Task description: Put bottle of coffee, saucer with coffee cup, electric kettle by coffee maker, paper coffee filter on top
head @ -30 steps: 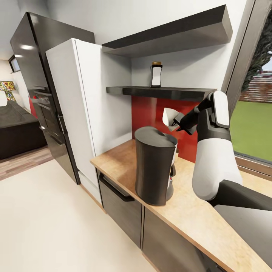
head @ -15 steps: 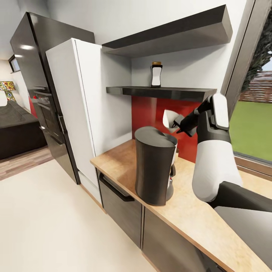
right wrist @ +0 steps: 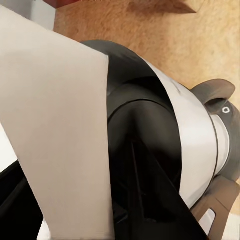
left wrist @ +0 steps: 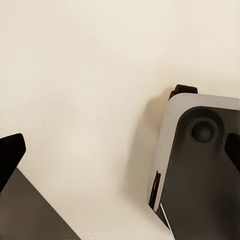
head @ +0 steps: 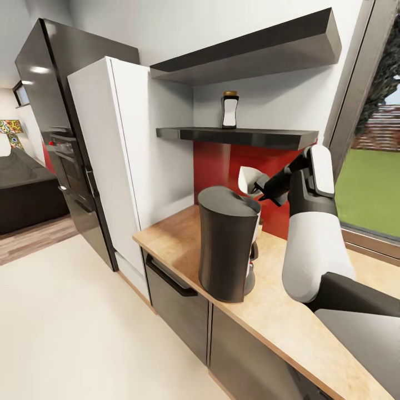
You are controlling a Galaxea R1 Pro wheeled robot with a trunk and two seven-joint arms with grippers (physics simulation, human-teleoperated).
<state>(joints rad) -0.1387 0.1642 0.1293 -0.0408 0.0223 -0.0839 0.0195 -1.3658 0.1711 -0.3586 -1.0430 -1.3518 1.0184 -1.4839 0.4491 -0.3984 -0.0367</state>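
Observation:
The coffee maker, a tall dark grey column, stands on the light-wood kitchen countertop. My right gripper is shut on a white paper coffee filter, holding it just above and behind the maker's top. In the right wrist view the paper coffee filter hangs over the coffee maker's top with its white basket rim. The bottle of coffee stands upright on the dark kitchen shelf. My left gripper is open over the pale floor, beside the robot's base.
A white fridge and tall dark cabinets stand left of the counter. A red backsplash lies behind the coffee maker. An upper dark shelf hangs overhead. A large window borders the right. Open floor lies in front.
The right gripper has lowered the paper filter slightly toward the coffee maker's top, and the right forearm has shifted a little. Everything else has stayed put.

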